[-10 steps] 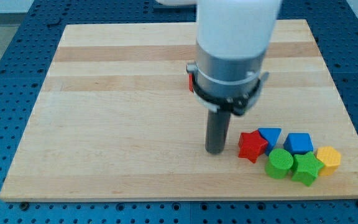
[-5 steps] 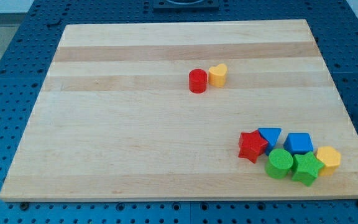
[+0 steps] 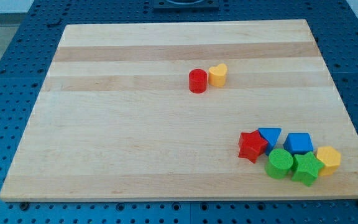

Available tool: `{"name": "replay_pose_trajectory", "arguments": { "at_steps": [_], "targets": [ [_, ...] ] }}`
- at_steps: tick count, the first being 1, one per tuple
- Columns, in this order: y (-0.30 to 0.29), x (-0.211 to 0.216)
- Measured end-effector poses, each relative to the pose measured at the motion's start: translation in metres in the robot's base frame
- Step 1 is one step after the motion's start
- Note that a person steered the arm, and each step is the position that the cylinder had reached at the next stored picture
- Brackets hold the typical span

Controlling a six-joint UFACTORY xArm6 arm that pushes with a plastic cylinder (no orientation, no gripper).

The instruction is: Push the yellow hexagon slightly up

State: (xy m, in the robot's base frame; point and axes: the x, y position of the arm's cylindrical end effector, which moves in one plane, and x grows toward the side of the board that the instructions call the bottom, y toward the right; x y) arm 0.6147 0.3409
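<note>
A wooden board (image 3: 135,137) is lying on a blue perforated table (image 3: 5,74), with my tip out of the frame, so its place relative to the blocks cannot be told. Near the board's middle, a red cylinder (image 3: 197,81) is touching a yellow heart-shaped block (image 3: 217,74) on its right. At the near right corner, a red star (image 3: 252,146), blue triangle (image 3: 270,136), green cylinder (image 3: 279,163), blue cube (image 3: 298,143) and green star (image 3: 306,168) are crowding together, with the yellow hexagon (image 3: 328,160) sitting rightmost, touching the green star.
</note>
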Motion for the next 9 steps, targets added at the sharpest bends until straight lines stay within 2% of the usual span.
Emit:
{"name": "replay_pose_trajectory", "arguments": {
  "at_steps": [2,5,8,9],
  "targets": [
    [-0.073,-0.007],
    [-0.116,-0.020],
    [-0.123,-0.099],
    [-0.107,-0.104]
  ]
}}
